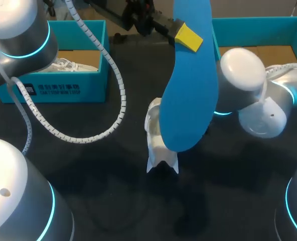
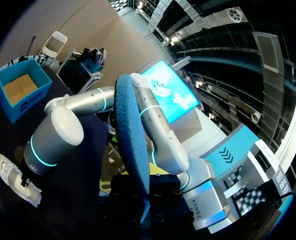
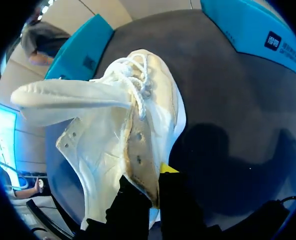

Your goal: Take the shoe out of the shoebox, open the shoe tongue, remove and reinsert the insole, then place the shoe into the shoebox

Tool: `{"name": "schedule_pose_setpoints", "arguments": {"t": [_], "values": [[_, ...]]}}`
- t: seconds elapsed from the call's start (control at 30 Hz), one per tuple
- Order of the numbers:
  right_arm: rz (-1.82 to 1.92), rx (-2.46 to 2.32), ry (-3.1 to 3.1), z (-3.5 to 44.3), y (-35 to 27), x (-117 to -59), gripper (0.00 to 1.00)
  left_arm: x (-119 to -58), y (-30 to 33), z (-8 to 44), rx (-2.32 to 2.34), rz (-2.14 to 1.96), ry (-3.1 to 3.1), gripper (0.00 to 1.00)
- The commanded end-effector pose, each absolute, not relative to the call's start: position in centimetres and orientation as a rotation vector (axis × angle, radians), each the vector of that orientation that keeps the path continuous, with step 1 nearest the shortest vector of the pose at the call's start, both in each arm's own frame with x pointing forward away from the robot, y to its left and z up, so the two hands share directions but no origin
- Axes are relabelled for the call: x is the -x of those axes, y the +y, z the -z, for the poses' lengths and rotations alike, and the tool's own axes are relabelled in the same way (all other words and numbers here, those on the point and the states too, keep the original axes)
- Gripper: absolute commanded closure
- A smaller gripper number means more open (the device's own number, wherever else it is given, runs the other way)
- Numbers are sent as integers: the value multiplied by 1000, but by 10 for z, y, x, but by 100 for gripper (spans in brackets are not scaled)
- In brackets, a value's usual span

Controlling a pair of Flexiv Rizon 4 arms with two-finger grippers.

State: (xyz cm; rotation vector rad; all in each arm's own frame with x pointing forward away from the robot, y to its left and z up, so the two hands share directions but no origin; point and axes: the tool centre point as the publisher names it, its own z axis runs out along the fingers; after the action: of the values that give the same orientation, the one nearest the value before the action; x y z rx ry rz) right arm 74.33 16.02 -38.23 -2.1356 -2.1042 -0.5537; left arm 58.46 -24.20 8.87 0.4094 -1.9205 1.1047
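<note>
Left claw (image 1: 187,36) is clamping the blue insole (image 1: 188,100) near its upper end. One yellow tip is pressing flat on the facing side, and the insole is standing close to upright, well above the desk (image 1: 113,201). In the left wrist view the insole (image 2: 130,145) is rising straight out from this claw's fingers.

Right claw (image 3: 150,187) is gripping the white shoe (image 3: 133,145) by the edge of its opening, with one finger inside and one outside. A yellow tip is showing on the outer side. The shoe is resting on the dark desk near the middle, between the two boxes and outside both. From overhead it (image 1: 156,150) is sitting partly hidden behind the raised insole. Its tongue (image 3: 73,94) is sticking out forward, clear of the opening, and the laces (image 3: 138,82) are lying loose at the tongue's base.

The left shoebox (image 1: 53,88) is sitting at the far left of the desk, holding a second white shoe (image 1: 70,64). The right shoebox (image 1: 249,24) is sitting at the far right, with the right arm (image 1: 241,80) covering part of it.
</note>
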Motion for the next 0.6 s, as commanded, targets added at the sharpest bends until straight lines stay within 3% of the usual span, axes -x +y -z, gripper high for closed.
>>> {"name": "schedule_pose_setpoints", "arguments": {"t": [0.03,0.17,0.2,0.23,0.27,0.6], "values": [[517,2105,-2125,392,169,-747,100,-584,-241,-88,-412,-1106,-1920,100],[512,2104,-2096,399,167,-747,100,-584,-241,-88,-412,-1106,-1920,100],[525,2105,-2087,399,166,-747,79,-584,-241,-88,-412,-1106,-1920,100],[537,2100,-2087,399,166,-747,19,-584,-241,-88,-412,-1106,-1920,100],[520,2106,-2071,396,166,-747,0,-584,-241,-88,-412,-1106,-1920,100],[557,1948,-1876,361,163,-738,0,-584,-241,-88,-412,-1106,-1920,100]]}}
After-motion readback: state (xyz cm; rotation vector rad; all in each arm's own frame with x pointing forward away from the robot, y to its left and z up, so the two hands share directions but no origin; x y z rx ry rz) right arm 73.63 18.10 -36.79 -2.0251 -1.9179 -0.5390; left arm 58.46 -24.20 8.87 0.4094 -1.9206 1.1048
